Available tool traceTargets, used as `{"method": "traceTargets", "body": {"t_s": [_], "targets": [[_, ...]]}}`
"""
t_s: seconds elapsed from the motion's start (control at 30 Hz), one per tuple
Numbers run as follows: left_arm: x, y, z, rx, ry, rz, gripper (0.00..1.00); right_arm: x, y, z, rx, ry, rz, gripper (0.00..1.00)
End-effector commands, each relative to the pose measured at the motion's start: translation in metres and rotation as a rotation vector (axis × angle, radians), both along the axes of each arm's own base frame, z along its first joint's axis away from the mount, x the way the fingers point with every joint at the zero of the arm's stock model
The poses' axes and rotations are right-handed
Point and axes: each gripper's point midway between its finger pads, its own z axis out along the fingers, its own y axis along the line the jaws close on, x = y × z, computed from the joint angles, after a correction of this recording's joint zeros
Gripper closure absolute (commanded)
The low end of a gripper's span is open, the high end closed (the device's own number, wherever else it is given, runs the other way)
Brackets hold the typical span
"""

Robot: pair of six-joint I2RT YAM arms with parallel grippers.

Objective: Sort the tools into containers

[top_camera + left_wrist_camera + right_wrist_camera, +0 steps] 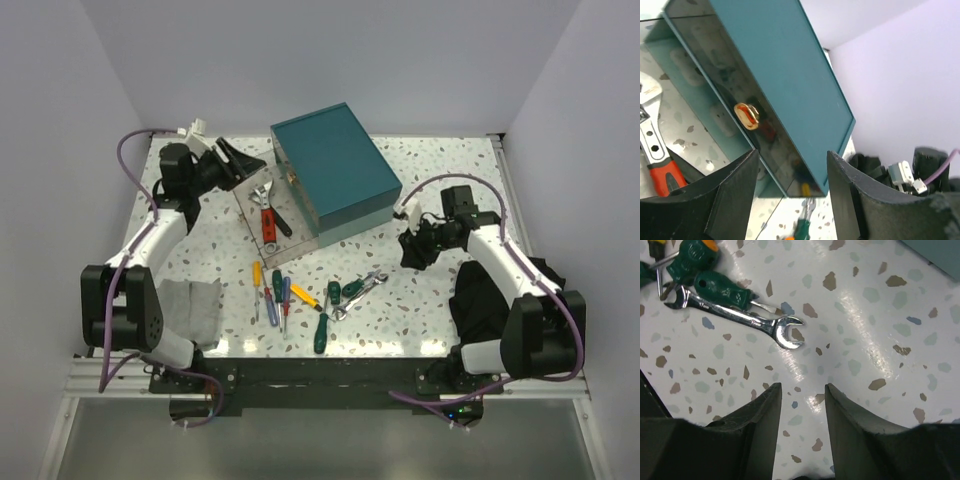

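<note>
I had the left gripper [792, 162] spread and empty before the brass knob [747, 116] of the teal box [335, 165], the right gripper [802, 390] likewise spread, a silver wrench [735, 314] to its left.

So the right tool [801, 390] hangs over the speckled bench [865, 340], its two dark fingers [755, 430] spread apart, nothing between them. Up and left sits a silver wrench [740, 316], open end toward the tool. A green-handled screwdriver [722, 287] lies right against it, and another green handle [692, 252] with an orange cap pokes in at the top edge.
</note>
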Motion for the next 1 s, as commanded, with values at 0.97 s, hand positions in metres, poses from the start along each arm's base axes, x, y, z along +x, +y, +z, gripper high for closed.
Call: {"method": "traceTargets", "body": {"t_s": [0.97], "targets": [[-0.112, -0.072, -0.001, 0.434, -0.450, -0.617, 0.38, -0.020, 0.041, -0.082, -0.236, -0.142, 0.736, 0.63]]}}
